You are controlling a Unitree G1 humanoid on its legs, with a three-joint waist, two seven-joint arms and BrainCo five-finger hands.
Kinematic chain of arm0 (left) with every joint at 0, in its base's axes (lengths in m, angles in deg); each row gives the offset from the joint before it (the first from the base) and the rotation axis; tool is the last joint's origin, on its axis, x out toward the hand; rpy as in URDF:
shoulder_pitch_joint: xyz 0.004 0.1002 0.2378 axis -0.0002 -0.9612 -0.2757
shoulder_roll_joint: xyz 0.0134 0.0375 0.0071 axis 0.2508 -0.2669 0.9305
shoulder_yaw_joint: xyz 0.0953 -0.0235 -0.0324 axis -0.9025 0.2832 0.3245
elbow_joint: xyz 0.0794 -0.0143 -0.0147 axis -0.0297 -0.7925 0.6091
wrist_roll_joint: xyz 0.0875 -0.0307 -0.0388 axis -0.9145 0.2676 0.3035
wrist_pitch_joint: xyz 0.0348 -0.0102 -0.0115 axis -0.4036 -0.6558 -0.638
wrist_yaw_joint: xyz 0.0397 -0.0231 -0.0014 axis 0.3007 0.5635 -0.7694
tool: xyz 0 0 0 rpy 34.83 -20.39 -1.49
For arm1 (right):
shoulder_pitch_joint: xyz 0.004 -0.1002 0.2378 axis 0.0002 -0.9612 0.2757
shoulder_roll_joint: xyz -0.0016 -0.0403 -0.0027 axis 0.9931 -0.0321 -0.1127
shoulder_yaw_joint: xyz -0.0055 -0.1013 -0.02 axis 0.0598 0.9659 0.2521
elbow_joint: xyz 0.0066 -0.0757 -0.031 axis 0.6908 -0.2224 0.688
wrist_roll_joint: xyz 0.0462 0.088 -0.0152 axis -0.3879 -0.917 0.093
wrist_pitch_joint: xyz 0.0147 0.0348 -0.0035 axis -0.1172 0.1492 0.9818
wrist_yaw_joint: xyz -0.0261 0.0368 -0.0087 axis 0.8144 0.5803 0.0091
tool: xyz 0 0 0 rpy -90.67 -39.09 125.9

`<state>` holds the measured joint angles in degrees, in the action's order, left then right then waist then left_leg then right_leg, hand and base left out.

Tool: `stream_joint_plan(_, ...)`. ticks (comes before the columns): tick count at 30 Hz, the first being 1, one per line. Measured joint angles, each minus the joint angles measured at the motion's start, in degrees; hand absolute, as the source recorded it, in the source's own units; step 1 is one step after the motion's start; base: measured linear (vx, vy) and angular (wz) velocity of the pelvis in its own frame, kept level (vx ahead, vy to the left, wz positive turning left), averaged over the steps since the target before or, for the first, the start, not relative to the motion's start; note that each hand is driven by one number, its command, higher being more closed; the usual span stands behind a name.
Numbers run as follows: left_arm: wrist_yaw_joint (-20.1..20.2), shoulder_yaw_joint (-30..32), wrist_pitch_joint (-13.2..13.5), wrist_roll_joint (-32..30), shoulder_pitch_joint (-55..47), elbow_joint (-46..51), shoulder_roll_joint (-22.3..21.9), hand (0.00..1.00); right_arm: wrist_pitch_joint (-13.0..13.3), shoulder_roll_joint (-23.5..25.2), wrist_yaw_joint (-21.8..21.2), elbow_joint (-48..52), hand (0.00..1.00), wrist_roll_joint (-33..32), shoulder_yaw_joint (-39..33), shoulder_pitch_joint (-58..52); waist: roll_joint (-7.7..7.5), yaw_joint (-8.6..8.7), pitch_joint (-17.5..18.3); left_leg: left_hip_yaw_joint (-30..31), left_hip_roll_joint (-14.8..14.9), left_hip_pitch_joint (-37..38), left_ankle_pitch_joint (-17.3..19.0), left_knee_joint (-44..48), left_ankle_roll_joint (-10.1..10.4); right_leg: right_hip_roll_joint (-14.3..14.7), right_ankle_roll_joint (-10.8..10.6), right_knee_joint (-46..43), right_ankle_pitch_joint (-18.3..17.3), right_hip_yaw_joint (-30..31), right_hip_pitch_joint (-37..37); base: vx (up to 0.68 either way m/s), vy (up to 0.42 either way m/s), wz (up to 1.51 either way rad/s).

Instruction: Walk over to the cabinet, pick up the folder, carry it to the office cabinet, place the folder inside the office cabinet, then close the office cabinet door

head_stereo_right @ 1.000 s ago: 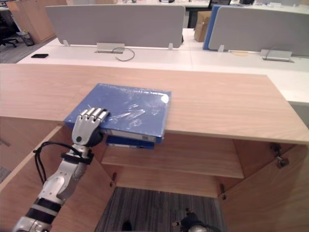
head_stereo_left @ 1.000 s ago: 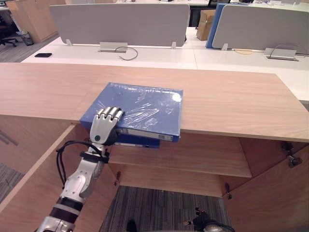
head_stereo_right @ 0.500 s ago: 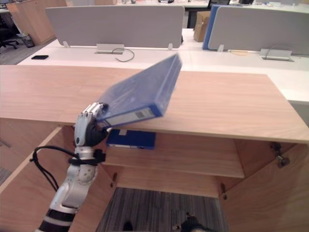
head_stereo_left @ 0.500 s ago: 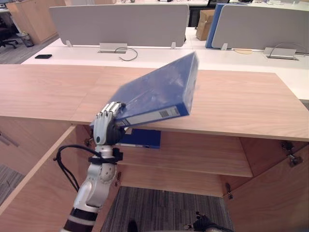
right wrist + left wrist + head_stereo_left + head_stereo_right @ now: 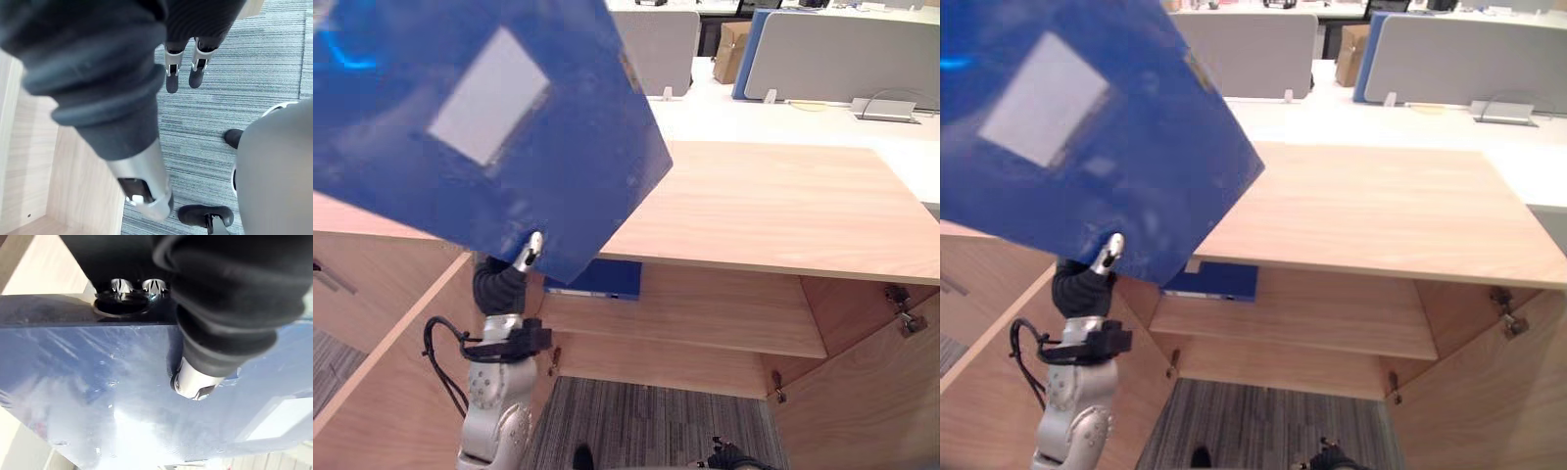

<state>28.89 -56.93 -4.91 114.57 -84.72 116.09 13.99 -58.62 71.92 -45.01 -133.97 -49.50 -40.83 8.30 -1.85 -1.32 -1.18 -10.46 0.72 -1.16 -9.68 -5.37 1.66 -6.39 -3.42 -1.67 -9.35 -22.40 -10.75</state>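
Aloft, glossy blue folder (image 5: pixel 509 137) with white label (image 5: pixel 487 96), lower edge in grip of left hand (image 5: pixel 530 251).

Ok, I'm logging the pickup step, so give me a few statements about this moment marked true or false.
The left hand grips the blue folder, raised above the cabinet top. True.
The right hand helps hold it. False: it hangs open over the carpet, holding nothing.
A second folder lies on the shelf inside the cabinet. True.
The cabinet's door is shut. False: it stands open.
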Motion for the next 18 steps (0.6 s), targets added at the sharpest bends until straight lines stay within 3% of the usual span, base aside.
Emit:
stream_joint_plan(5,2.4,-2.27,0.2,4.59,-2.2,0.63,-0.13,1.0,0.72,0.04,0.24,3.76,0.0,-7.01,2.01,-1.86,0.37,0.0,0.55,-0.94,0.6,-1.12,-0.31,0.0,-0.07,0.12,0.21,-0.74,0.07,1.12,2.02,-0.02,0.008,-0.11)
stream_joint_plan(10,5.08,-4.37,-0.67,5.88,-4.56,-2.22,0.61,1.0,3.19,0.23,0.78,23.27,0.0,-17.39,2.02,-8.07,1.26,0.91,1.1,-2.83,1.5,-1.8,-0.35,0.03,-0.01,0.52,0.65,-0.82,0.58,3.21,3.75,0.0,-0.006,-0.2)
stream_joint_plan(14,6.25,-3.92,-2.78,5.89,-6.12,-7.55,0.88,1.0,6.3,2.81,2.21,40.84,0.0,-25.71,-2.21,-13.25,1.31,2.28,1.18,-3.26,1.86,-1.67,-0.51,0.29,0.18,1.1,1.1,-0.81,1.02,3.92,3.94,0.01,-0.025,-0.1)
stream_joint_plan(18,6.25,-3.44,-4.32,4.92,-9.38,-8.19,0.71,1.0,7.61,6.23,7.07,54.69,0.0,-26.41,-5.14,-17.29,1.32,2.52,1.14,-4.54,2.39,-1.18,-0.31,0.28,0.32,1.29,1.46,-1.2,1.28,5.19,4.35,-0.02,-0.001,-0.16)
